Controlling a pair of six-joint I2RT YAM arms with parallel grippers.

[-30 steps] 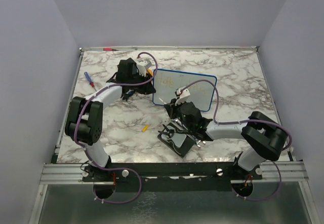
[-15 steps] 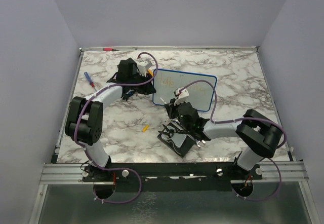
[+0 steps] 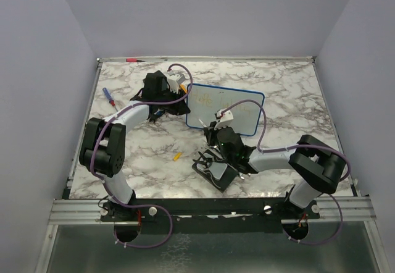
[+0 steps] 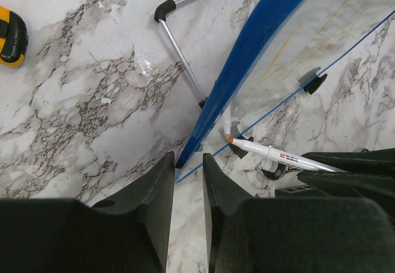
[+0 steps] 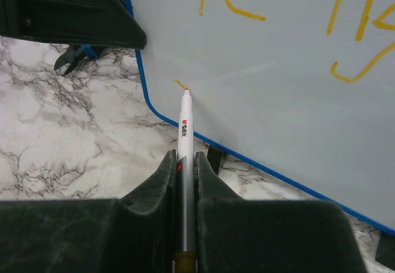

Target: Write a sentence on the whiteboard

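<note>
On the desk [image 3: 296, 88] you have one whiteboard [image 3: 250, 109], propped at a tilt. Two end effectors work it. The left end effector [image 4: 187, 165] sits at the whiteboard's left rim, jaws narrow and seemingly pinching the corner, though the contact is hidden. The right end effector [image 5: 184, 162], at the whiteboard's lower left corner, is clamped on one marker [image 5: 185, 125], tip on the whiteboard. The sentence [image 5: 245, 12] fills one line higher up the whiteboard. Press too hard and the whiteboard may slip or tip. Drift left and your stroke runs off the rim.
</note>
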